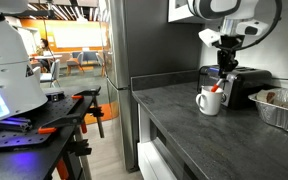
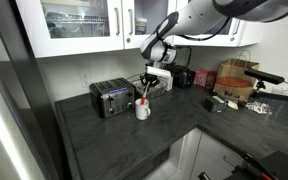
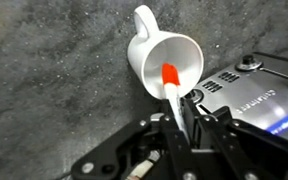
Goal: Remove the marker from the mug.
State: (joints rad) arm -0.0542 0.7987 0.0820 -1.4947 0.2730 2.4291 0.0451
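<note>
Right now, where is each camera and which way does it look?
In an exterior view: low at counter height, facing the mug and toaster; fingers hang above.
In an exterior view: high, looking down on the counter; the arm reaches in.
Wrist view: looks down past the fingers at the marker.
All three share the mug.

We're tight on one side: the toaster (image 1: 246,85) stands just beside the mug (image 1: 209,101), opposite its handle, and walls off any low pass there. Right above the mug, the gripper (image 3: 189,116) fills the lane, fingers pinched on the marker (image 3: 172,78). On the mug's handle side we see bare counter (image 3: 44,80), wide open. Past the toaster from the mug, a foil tray (image 1: 284,108) takes up room. Up behind the mug, wall cabinets (image 2: 84,25) cap the climb.
</note>
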